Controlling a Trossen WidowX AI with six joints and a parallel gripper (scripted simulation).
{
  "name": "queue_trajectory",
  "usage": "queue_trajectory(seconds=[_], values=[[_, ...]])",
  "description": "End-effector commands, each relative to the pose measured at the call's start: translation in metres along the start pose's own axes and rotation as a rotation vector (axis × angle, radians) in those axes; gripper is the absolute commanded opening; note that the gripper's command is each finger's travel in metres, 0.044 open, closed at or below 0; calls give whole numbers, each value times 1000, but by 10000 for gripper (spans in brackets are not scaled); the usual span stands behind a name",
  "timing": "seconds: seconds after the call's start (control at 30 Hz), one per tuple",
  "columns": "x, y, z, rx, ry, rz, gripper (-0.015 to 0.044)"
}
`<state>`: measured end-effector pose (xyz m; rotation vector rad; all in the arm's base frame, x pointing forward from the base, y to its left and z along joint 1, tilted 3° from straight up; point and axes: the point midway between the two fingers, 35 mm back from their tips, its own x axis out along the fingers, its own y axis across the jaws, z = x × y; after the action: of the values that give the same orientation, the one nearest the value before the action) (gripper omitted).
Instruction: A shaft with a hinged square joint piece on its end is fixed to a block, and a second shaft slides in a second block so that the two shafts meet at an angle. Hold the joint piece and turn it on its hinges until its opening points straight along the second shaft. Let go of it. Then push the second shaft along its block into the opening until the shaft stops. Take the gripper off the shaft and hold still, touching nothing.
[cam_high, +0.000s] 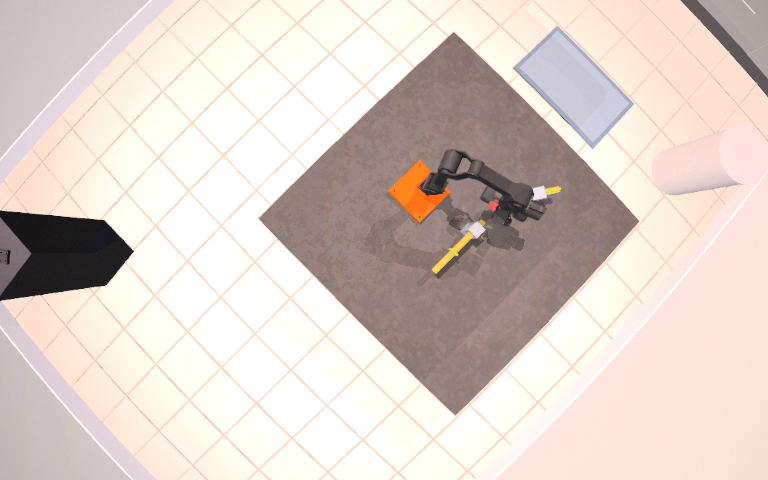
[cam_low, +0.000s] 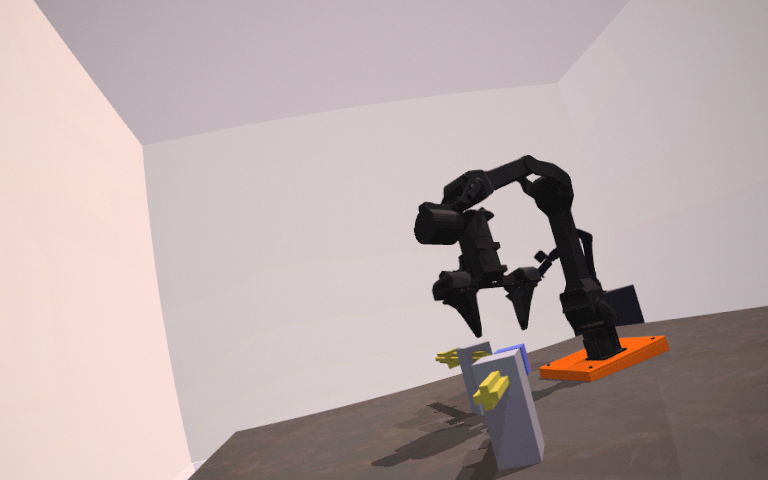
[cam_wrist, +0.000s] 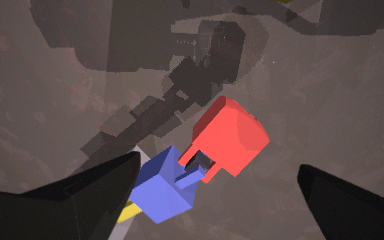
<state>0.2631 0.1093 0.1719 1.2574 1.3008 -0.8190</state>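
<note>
The red square joint piece (cam_wrist: 232, 137) (cam_high: 493, 204) is hinged through a dark cross piece (cam_wrist: 201, 160) to a blue fork (cam_wrist: 162, 187) (cam_low: 525, 358). The fork is on the first shaft (cam_wrist: 129, 212) (cam_high: 553, 190) (cam_low: 493, 386), held in a grey block (cam_high: 539, 193) (cam_low: 515, 407). The red piece's far end faces the wrist view's upper right; its opening is barely visible. The second, longer yellow shaft (cam_high: 453, 253) (cam_low: 449, 357) runs through its own block (cam_high: 474, 228) (cam_low: 470, 373); its tip (cam_wrist: 282, 1) shows at the wrist view's top. My gripper (cam_low: 501, 331) (cam_wrist: 218, 165) is open and empty above the joint.
The orange base plate (cam_high: 407, 189) (cam_low: 640, 350) carries the arm. The two blocks stand on the dark mat (cam_high: 453, 350). A blue-rimmed tray (cam_high: 574, 84) and a pale cylinder (cam_high: 690, 164) lie beyond its edge in the top view.
</note>
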Motion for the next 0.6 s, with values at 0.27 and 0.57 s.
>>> queue_trajectory(seconds=[0.27, 0.57], values=[[-37, 4, -7, -399, -31, -32, 440], [-66, 3, -12, -704, -45, -59, 440]])
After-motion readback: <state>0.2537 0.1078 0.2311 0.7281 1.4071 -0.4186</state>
